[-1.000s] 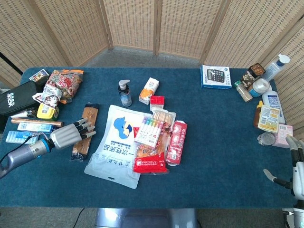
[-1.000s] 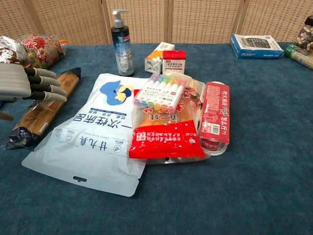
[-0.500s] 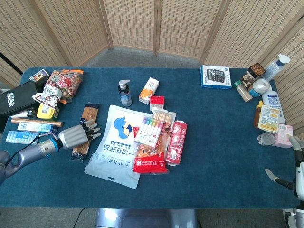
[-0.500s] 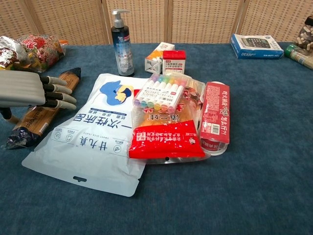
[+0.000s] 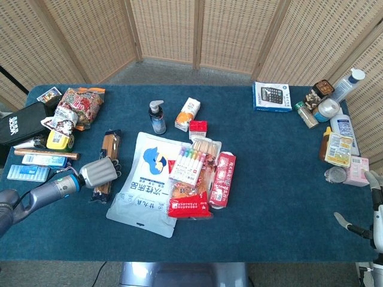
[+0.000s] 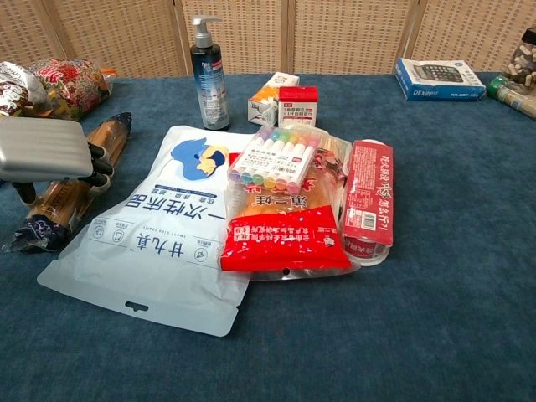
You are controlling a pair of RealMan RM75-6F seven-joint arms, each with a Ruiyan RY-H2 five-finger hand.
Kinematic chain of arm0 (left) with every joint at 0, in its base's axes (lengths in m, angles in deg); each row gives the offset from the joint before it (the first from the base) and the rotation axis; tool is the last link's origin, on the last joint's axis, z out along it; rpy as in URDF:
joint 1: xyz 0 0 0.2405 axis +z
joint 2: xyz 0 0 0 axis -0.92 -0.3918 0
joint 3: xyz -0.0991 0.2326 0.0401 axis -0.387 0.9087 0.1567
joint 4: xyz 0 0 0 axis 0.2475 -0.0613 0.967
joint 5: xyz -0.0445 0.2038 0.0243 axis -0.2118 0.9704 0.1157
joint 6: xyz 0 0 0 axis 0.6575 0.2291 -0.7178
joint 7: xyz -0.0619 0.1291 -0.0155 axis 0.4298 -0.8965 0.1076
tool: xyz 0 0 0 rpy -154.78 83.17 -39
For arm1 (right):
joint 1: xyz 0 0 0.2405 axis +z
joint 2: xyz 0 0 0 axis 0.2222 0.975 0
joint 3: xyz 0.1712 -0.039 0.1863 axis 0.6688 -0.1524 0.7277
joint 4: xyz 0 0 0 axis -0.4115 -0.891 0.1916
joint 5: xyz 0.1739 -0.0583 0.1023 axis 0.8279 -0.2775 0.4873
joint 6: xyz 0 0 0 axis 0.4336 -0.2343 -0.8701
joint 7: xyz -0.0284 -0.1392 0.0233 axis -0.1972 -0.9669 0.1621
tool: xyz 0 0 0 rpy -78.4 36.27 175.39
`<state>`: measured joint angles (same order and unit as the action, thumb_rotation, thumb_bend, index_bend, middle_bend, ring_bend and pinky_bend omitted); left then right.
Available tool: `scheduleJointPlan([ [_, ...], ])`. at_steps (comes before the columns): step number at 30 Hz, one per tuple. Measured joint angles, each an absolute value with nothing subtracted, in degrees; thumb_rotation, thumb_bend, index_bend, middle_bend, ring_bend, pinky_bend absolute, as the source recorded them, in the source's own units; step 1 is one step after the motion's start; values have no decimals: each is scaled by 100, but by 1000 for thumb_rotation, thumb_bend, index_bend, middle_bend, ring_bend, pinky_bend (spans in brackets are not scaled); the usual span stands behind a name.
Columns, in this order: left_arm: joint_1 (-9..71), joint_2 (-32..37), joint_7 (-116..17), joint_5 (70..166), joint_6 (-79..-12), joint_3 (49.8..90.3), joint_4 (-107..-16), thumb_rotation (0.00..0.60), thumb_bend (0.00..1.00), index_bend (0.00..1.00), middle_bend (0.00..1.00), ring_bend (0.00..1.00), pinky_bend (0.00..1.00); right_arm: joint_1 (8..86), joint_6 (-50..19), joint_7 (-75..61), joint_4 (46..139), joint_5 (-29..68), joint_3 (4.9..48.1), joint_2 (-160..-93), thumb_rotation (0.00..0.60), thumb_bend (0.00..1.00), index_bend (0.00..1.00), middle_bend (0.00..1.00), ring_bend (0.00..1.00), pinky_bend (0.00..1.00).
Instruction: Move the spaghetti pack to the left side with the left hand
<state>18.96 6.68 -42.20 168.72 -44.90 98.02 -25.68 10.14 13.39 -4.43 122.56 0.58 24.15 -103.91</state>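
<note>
Chest view: left hand (image 6: pixel 46 151) over the spaghetti pack (image 6: pixel 71 184).
Fingers curl down around it, seemingly gripping, ready to drag it leftward.

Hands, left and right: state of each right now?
Left hand: fingers curled down around the long brown spaghetti pack, gripping it.
Right hand: open and empty, raised at the table's right edge.

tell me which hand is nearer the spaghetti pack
Left. The left hand is on the spaghetti pack, fingers curled over its middle. The right hand is far off at the table's opposite edge.
</note>
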Motion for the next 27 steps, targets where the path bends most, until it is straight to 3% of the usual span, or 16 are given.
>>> scheduleJointPlan([
  [4,1940,607,-4378,16852,-4585,9767,-2656,600,220,878,938,771,812,1003,1352,-427,12272,25,2401,-10382,600,0,0,0,0,0],
  [13,2007,47,-4479,16749,-5459,9479,-3177,600,221,877,944,776,824,1001,1370,-459,12318,-55,2375,-10382,600,0,0,0,0,0],
  [27,1997,-1384,-5245,16604,-6069,8950,-4989,600,219,876,944,777,827,942,1506,-366,12480,-286,2313,-10301,600,0,0,0,0,0],
])
